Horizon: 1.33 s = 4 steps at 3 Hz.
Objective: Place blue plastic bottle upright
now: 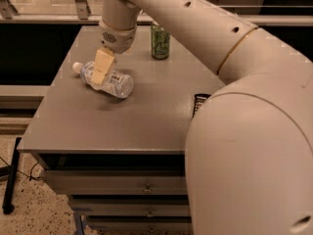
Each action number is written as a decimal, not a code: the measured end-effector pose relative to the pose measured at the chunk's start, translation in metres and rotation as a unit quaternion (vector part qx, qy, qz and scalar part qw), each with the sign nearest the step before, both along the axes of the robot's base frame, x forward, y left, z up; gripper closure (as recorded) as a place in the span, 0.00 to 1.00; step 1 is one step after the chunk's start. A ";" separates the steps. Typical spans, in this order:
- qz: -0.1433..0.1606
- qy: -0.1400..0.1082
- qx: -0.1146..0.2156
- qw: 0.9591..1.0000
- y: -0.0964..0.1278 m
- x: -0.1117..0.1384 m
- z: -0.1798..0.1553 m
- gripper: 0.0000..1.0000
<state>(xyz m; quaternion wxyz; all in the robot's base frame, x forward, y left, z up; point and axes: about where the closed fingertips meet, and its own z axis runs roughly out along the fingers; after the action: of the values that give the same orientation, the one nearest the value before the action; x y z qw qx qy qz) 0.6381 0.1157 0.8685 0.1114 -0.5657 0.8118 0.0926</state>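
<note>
Camera view shows the robot arm point(195, 28) reaching across a grey drawer cabinet point(98, 126), with its near bulk filling the lower right. The landmark is the green drink can point(160, 41), which stands upright at the back of the cabinet top. The blue plastic bottle point(117, 83) lies on its side to the left of the can and nearer the camera, with its white cap pointing away from the can. The gripper point(100, 75) sits left of the can, low over the bottle's cap-side half. How far it is open, and whether it has hold of the bottle, cannot be told.

Recommended procedure:
- Grasp across the body near the shoulder.
- Lift the cap end while pivoting on the base.
- Release only when the base sits flat, well apart from the can.

A dark packet point(199, 102), right of the can and nearer the camera, is partly hidden by the arm.
</note>
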 end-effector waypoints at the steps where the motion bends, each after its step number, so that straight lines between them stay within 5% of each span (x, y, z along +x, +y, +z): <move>1: -0.003 -0.002 -0.005 1.000 0.021 -0.011 -0.008 0.00; 4: -0.002 -0.030 -0.047 0.998 0.060 0.000 -0.012 0.00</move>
<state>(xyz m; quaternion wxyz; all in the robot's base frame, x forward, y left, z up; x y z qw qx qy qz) 0.6377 0.1760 0.8568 0.1090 -0.5714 0.8126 0.0374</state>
